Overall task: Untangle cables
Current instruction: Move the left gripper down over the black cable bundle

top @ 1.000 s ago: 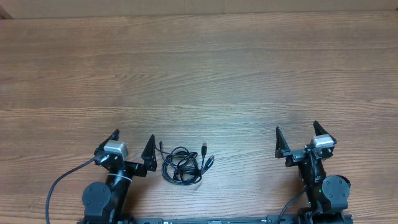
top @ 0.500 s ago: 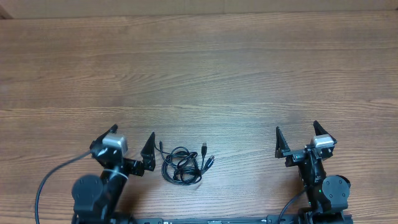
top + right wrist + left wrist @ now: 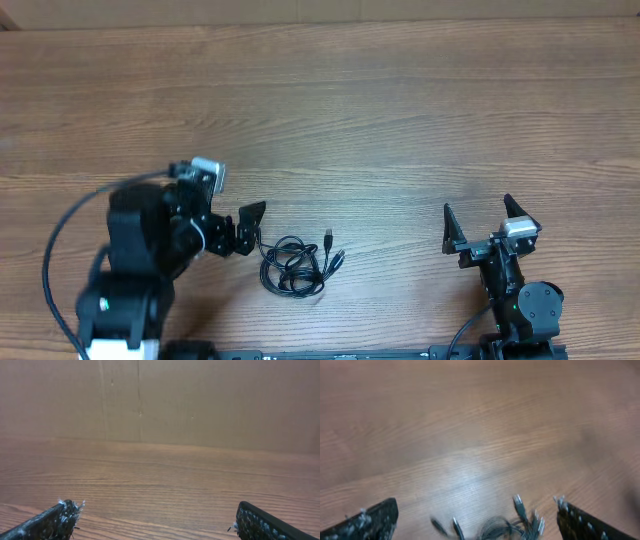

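Observation:
The cables [image 3: 292, 266] lie as one small tangled black coil near the table's front edge, left of centre, with plug ends sticking out to the left and right. My left gripper [image 3: 226, 200] hovers just left of the coil, open and empty. In the left wrist view the blurred cables [image 3: 520, 525] and their plugs sit at the bottom edge between the spread fingers of the left gripper [image 3: 476, 506]. My right gripper [image 3: 478, 208] stands open at the front right, far from the coil. The right wrist view has only bare wood between the fingers of the right gripper [image 3: 156, 507].
The wooden table [image 3: 340, 110] stretches wide beyond the coil. A brown cardboard wall [image 3: 200, 400] closes off the far edge. The left arm's thick black wire [image 3: 55, 250] loops at the front left.
The left arm has lifted and swung away from the front edge, turning its gripper toward the coil. The cables and the right arm have not moved.

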### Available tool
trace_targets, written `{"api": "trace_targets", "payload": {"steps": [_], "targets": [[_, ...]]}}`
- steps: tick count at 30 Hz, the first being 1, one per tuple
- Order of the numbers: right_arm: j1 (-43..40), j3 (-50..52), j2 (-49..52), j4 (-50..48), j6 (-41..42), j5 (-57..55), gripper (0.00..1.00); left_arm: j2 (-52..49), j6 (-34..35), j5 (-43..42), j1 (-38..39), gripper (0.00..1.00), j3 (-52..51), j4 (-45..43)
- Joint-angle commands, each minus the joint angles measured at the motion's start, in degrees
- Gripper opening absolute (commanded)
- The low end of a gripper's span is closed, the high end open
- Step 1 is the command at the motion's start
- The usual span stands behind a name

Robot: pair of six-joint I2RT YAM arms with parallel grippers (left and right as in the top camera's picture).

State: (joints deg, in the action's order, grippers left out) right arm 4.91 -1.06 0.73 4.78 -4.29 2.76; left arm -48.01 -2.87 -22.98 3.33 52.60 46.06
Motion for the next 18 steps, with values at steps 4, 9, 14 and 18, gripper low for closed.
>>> {"api": "trace_targets", "payload": {"steps": [4,9,14,18], "targets": [[0.1,0.6,-0.6,-0.2,-0.1,0.3,1.00,-11.2,-6.6,-3.1,2.0,1.00,13.3,11.1],[0.1,0.6,-0.6,-0.2,-0.1,0.3,1.00,-18.8,-14.4,-3.0,7.7,0.99,18.8,18.8],[0.1,0.6,-0.6,-0.2,-0.1,0.3,1.00,-25.8,-20.0,-2.9,13.9,1.00,19.6,24.8],[0.1,0.6,-0.6,-0.2,-0.1,0.3,1.00,-31.1,-20.9,-1.1,16.5,0.99,19.6,26.1]]}}
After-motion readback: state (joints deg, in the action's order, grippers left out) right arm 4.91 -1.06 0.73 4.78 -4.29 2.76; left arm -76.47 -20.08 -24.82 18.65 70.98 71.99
